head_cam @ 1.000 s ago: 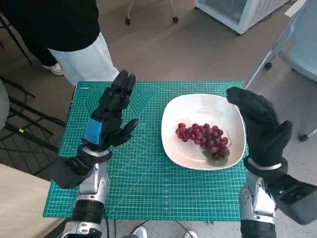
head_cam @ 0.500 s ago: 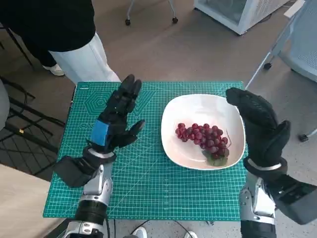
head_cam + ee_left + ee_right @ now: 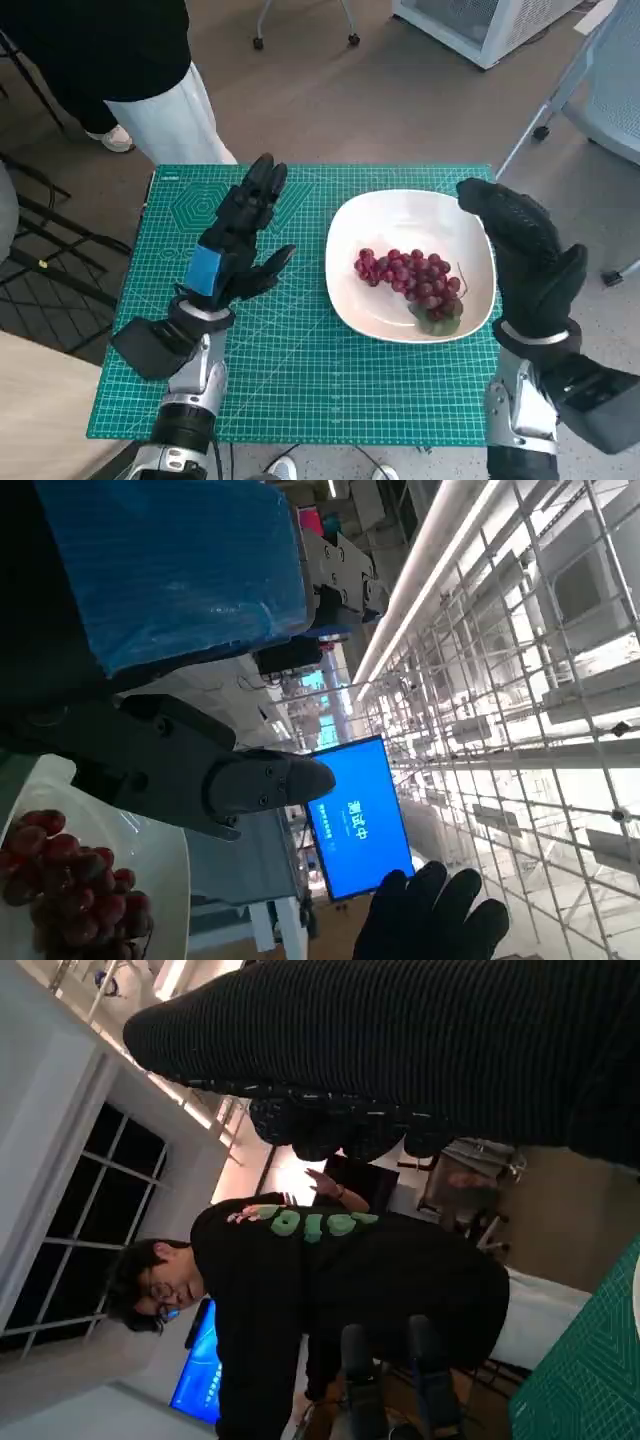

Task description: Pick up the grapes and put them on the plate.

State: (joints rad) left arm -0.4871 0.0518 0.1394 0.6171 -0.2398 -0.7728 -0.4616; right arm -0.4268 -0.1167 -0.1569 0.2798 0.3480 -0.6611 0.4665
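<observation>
The blue-taped black left hand hovers empty over the green gridded cutting mat, fingers spread; the black-gloved right hand hangs open beside the white plate. The bunch of red grapes lies on it. A person in white trousers stands behind the table.

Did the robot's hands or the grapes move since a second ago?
The left hand slid a little toward the plate and down the green mat, fingers spread, holding nothing. The right hand stayed open beside the plate's edge. The grapes lay unmoved on the plate. Nothing was picked up or let go.
</observation>
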